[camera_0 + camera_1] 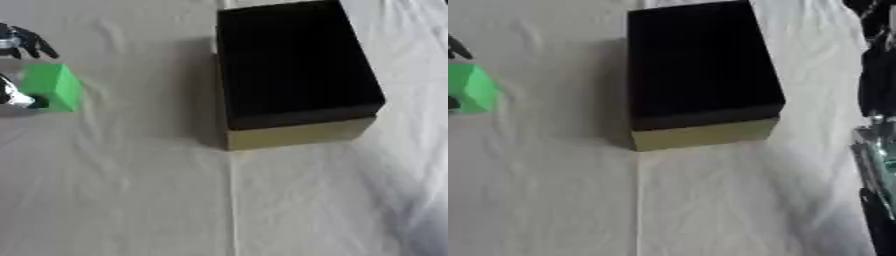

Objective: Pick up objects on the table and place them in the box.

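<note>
Around the green block (pixel 52 86) with open fingers, the left hand (pixel 17 45) sits well left of the box (pixel 293 75); the right hand's state is unclear.

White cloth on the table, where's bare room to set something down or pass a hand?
Bare cloth spans everything nearer than the box, plus the strip between it and the green block. It's crowded at the left edge, where the left hand surrounds the block.

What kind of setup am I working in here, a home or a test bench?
Likely a staged test tabletop, not a home: a plain white cloth covers the table, bearing only an open box with a dark inside and a green block at the left hand.
</note>
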